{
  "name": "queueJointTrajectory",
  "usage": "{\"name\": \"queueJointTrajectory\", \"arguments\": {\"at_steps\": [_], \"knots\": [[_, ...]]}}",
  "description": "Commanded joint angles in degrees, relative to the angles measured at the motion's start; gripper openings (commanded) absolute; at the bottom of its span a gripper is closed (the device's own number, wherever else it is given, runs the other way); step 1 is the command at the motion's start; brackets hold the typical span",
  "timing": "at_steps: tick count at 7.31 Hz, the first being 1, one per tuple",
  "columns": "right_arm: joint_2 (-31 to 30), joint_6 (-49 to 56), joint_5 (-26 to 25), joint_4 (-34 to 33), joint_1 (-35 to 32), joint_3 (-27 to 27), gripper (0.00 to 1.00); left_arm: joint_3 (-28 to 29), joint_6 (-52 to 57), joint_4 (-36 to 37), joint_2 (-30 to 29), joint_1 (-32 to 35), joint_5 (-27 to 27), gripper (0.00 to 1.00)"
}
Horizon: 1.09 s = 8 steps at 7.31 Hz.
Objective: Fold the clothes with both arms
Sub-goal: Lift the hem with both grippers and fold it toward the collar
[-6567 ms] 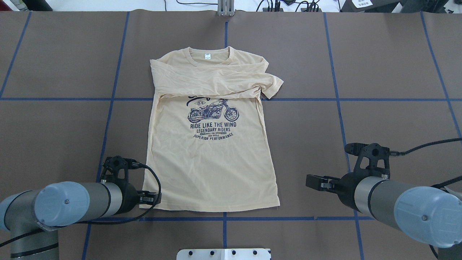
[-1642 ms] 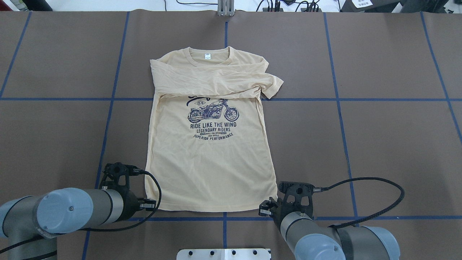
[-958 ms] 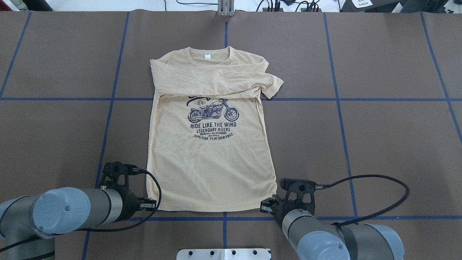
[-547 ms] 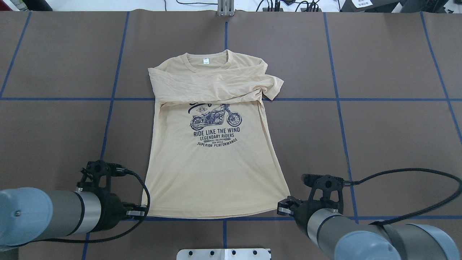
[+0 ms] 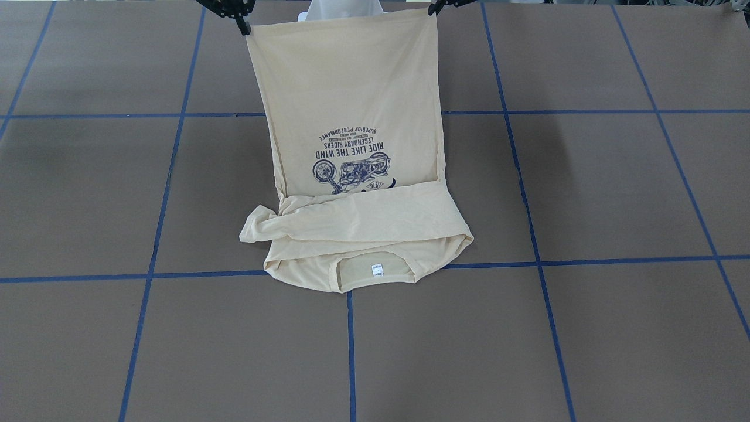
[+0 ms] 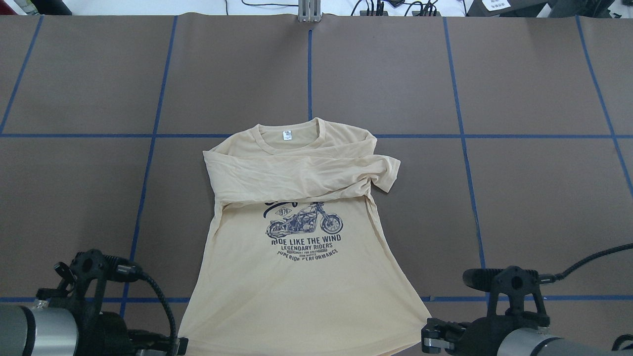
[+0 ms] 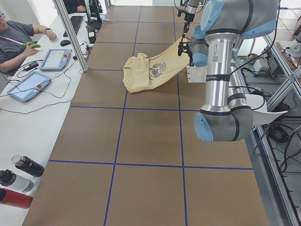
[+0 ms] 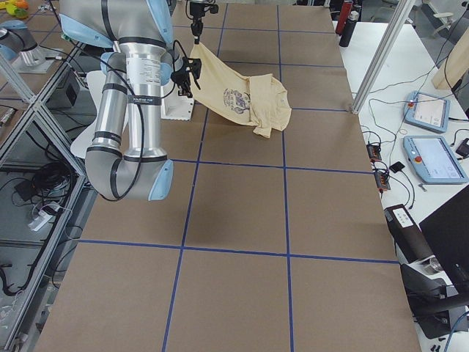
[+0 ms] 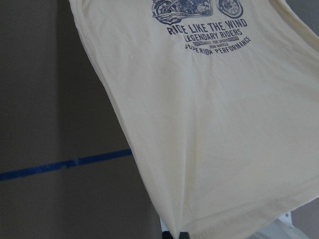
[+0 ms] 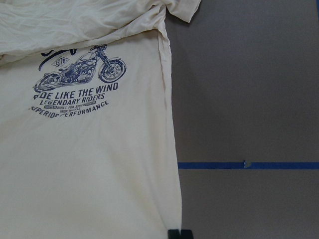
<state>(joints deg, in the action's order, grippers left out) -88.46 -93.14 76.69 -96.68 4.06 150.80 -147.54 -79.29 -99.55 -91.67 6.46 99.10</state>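
Two pinches to report. My left gripper (image 5: 434, 8) is clamped on one corner of the hem of the T-shirt (image 6: 296, 287), and my right gripper (image 5: 244, 27) is clamped on the other corner. On the right wrist camera a black fingertip (image 10: 179, 233) sits at the bottom edge, with cream cloth running straight out from it. On the left wrist camera the cloth fills most of the frame.

Both grippers hold the hem up off the counter (image 6: 544, 198), pulled fairly flat between them. The left arm (image 7: 221, 70) and the right arm (image 8: 139, 95) stand close to the robot's side of the counter. From the hem the cloth slopes down and away from the robot.

The navy motorcycle print (image 6: 304, 232) faces up on the sloping part, and I can read "RIDE LIKE THE WIND" under the bike. Just beyond it the sleeves are folded across the chest. That end of the shirt rests on the brown counter.

One cuff (image 6: 390, 173) pokes out past the body on my right side. The collar is the farthest part from the robot, with the small white neck label (image 6: 286, 135) showing inside it, and it lies across a blue tape line (image 6: 99, 135).

Off to the side, a person (image 7: 19, 37) sits by two tablets, and a few bottles (image 7: 21, 172) stand near the counter's end.
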Motion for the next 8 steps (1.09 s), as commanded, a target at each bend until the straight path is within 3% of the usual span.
{"name": "queueJointTrajectory", "arguments": {"at_steps": [1,4,8], "knots": [[1.70,-0.02,0.30,-1.41,-2.71,0.04,0.00,1.18,-0.34,1.11,-1.40,0.21,0.31,0.00],[13.98,1.03,1.26,-1.41,-13.95,-14.87,0.00,10.49,4.54,1.11,-6.14,9.85,0.22,0.00],[19.97,6.48,1.53,-0.79,-22.84,-23.42,0.00,21.21,5.55,1.11,-14.21,19.36,-0.31,0.00]]}}
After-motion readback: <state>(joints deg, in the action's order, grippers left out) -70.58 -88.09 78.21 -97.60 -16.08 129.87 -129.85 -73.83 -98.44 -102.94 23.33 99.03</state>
